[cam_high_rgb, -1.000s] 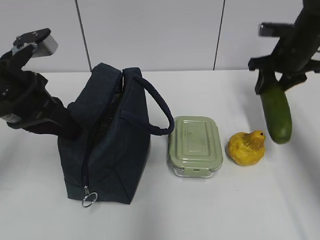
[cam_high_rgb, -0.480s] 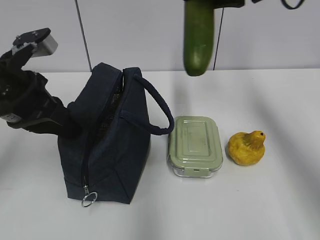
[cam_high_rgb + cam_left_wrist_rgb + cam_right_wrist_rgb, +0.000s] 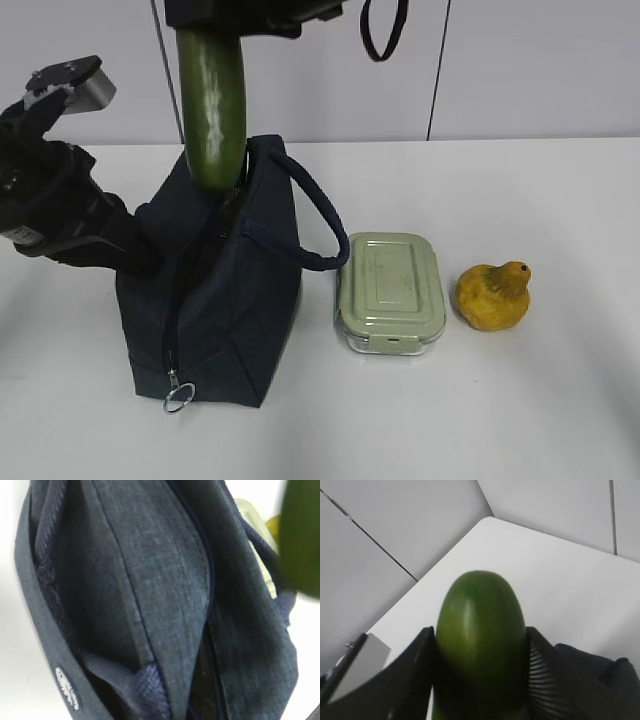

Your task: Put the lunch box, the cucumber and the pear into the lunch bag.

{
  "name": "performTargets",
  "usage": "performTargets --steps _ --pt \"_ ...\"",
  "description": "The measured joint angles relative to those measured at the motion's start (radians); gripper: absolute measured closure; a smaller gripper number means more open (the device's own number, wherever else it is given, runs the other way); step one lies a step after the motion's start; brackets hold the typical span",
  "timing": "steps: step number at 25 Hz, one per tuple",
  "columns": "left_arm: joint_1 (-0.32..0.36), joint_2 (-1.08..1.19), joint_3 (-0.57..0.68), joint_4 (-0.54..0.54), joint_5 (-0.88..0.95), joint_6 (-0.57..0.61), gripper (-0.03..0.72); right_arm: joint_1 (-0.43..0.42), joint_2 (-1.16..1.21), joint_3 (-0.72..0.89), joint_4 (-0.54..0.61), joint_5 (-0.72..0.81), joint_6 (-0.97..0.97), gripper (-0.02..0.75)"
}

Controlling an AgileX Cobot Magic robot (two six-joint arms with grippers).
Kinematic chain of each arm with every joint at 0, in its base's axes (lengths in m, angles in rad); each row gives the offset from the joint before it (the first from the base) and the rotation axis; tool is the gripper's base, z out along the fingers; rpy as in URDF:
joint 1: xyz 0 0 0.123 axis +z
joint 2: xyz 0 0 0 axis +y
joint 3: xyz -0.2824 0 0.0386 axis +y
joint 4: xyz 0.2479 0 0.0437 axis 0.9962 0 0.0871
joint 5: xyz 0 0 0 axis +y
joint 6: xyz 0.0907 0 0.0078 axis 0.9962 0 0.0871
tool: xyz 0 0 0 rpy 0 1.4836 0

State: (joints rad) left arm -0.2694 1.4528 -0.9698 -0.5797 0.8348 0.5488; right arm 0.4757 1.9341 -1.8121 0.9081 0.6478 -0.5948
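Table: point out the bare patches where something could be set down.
Bare table stretches in front of the lunch box and pear, and right of the pear. Crowded: around the lunch bag, with the cucumber overhead.

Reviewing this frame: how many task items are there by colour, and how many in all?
Green: 2, the cucumber hanging upright over the bag's top, held by the right gripper, and the lunch box with its sage lid.
Yellow: 1, the pear.
Navy: 1, the lunch bag.
Total: 4
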Motion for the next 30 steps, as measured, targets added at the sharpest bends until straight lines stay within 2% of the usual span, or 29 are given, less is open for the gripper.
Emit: performTargets --steps 11,13,17,21,23,26,30 --pt "0.0 0.0 0.0 0.0 0.001 0.0 0.685 0.0 0.127 0.0 -0.021 0.009 0.004 0.359" --pt "0.0 0.0 0.0 0.0 0.001 0.0 0.685 0.0 0.133 0.0 -0.025 0.04 0.002 0.32" --pt "0.0 0.0 0.0 0.0 0.001 0.0 0.685 -0.002 0.134 0.0 -0.048 0.095 0.002 0.174" --pt "0.0 0.0 0.0 0.0 0.001 0.0 0.685 -0.015 0.13 0.0 -0.071 0.132 0.002 0.153" --pt "0.0 0.0 0.0 0.0 0.004 0.0 0.685 -0.03 0.11 0.0 -0.114 0.154 0.024 0.153" --pt "0.0 0.0 0.0 0.0 0.005 0.0 0.685 -0.068 0.064 0.0 -0.275 0.192 0.135 0.153" --pt "0.0 0.0 0.0 0.001 0.005 0.0 0.685 -0.17 0.028 0.0 -0.438 0.309 0.288 0.169"
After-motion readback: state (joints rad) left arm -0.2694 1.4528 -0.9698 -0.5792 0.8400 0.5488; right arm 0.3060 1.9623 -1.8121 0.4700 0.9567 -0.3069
